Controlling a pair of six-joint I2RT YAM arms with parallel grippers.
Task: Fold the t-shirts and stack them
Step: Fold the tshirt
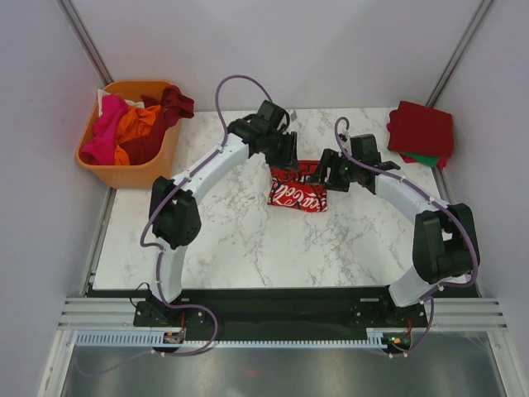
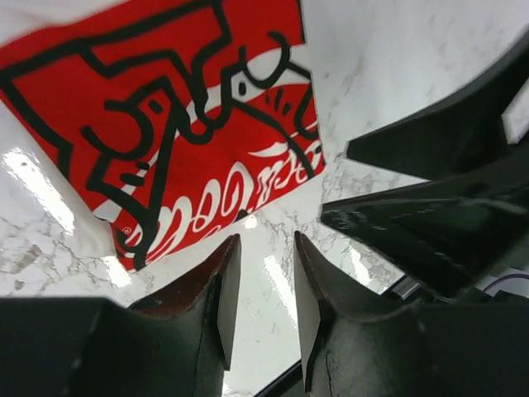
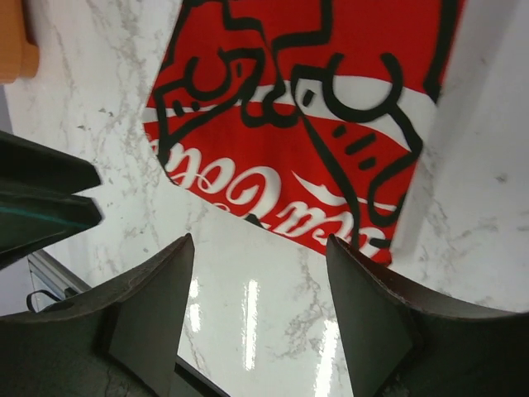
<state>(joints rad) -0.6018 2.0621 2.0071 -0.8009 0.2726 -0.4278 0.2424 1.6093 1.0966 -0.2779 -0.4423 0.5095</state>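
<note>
Cream-white Coca-Cola t-shirt (image 1: 298, 195) folded to a compact rectangle, red print upward, flat on the marble desk (image 1: 248, 248) about midway across. Left gripper (image 1: 285, 155) raised by the Coca-Cola t-shirt's near edge, around its middle, over bare marble; fingers (image 2: 221, 289) at a narrow gap, gripping nothing, only desk visible between them, tips close to the cloth's edge but off it. Right gripper (image 1: 329, 172) raised by the same t-shirt's near edge, toward its right, facing the left one; fingers (image 3: 157, 306) spread wide, nothing between them, the printed edge showing just past the tips. In each wrist view, the other arm's dark fingers visible beside the t-shirt. Well to the right of the Coca-Cola t-shirt and farther back, at the desk's far corner, a folded stack: red t-shirt (image 1: 421, 126) on top, a sliver of green t-shirt (image 1: 426, 159) peeking out underneath. Well to the left of the Coca-Cola t-shirt, at the desk's far left corner, an orange basket (image 1: 124, 175) heaped with unfolded cloth: pink t-shirt (image 1: 101, 139), orange t-shirt (image 1: 136, 124), dark red t-shirt (image 1: 165, 112) draped over the rim.
</note>
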